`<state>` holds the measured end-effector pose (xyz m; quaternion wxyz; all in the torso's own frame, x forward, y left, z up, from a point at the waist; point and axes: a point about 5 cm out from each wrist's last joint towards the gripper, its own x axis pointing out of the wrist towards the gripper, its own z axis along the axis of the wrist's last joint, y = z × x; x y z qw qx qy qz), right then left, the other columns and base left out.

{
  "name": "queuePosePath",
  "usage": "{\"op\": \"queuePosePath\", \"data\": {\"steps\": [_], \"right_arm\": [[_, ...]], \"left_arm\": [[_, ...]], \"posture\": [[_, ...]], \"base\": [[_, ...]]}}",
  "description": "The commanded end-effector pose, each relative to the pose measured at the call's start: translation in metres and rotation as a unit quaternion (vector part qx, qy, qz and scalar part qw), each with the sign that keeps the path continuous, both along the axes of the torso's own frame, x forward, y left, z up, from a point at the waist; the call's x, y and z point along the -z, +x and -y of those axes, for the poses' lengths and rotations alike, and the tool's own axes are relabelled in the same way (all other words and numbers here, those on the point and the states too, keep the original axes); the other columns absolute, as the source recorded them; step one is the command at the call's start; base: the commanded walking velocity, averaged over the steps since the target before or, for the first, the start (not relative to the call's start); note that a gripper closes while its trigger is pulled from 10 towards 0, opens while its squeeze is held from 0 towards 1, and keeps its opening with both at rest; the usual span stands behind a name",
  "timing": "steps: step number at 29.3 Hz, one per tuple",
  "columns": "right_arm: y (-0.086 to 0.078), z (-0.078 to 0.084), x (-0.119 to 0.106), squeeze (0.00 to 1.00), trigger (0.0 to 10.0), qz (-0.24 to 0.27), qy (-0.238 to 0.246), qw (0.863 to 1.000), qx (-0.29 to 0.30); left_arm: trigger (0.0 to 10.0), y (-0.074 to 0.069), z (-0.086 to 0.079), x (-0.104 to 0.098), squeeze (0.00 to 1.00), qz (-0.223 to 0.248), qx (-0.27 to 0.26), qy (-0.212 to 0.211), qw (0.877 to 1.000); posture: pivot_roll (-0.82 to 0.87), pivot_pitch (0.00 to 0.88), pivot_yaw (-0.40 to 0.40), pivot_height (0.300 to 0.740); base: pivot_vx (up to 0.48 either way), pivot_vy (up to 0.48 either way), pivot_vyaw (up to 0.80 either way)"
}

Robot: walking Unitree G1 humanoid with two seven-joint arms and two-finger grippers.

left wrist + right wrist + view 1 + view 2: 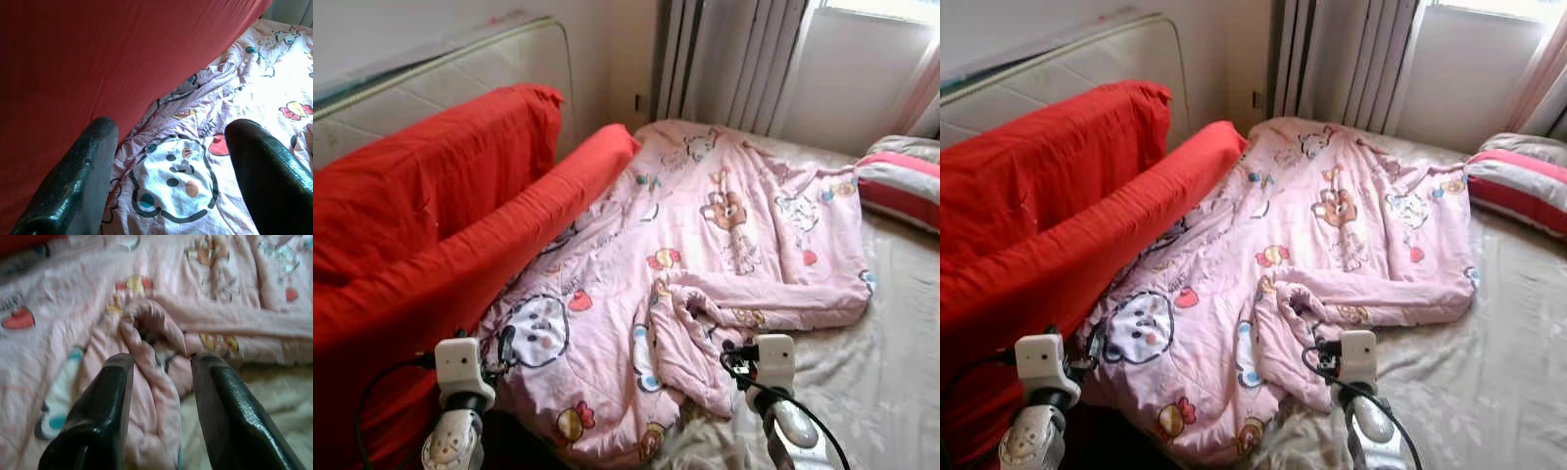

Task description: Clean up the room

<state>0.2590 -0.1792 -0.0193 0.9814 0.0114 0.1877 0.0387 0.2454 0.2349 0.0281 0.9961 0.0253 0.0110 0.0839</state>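
Nearest you, right gripper: fingers stood apart, straddling a bunched fold of the pink cartoon quilt, likely lined up to pinch it.
Left gripper: gaped wide over the quilt's edge beside the red mattress cover.
Farther: striped pillow on the beige sheet.

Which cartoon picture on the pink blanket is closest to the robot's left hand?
The big white round face outlined in black, by the red cover, just ahead of the left end effector. The brown bear sits farther up.

Sunlit bedroom: bed, grey curtain, bright window, pale wall.
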Motion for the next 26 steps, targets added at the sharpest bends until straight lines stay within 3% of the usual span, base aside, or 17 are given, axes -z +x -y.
{"op": "queuePosePath", "data": {"steps": [1, 20, 26], "right_arm": [[-0.002, 0.0, 0.003, 0.0, 10.0, -0.017, -0.005, 1.0, -0.003], [0.001, 0.001, 0.003, 0.0, 10.0, -0.029, -0.012, 1.0, -0.004], [0.002, -0.002, 0.002, 0.0, 10.0, -0.022, -0.005, 1.0, -0.01]], "left_arm": [[10.0, -0.001, 0.001, 0.001, 0.0, -0.004, -0.002, -0.004, 1.0], [10.0, 0.008, -0.001, -0.01, 0.0, -0.004, 0.003, 0.001, 1.0], [10.0, 0.007, -0.001, -0.008, 0.0, -0.01, 0.001, 0.001, 1.0]], "posture": [[0.11, 0.032, -0.056, 0.74], [0.09, 0.068, -0.048, 0.63], [0.1, 0.059, -0.052, 0.626]], "base": [[0.0, 0.0, 0.0], [0.0, 0.0, 0.0], [0.0, 0.0, 0.0]]}}
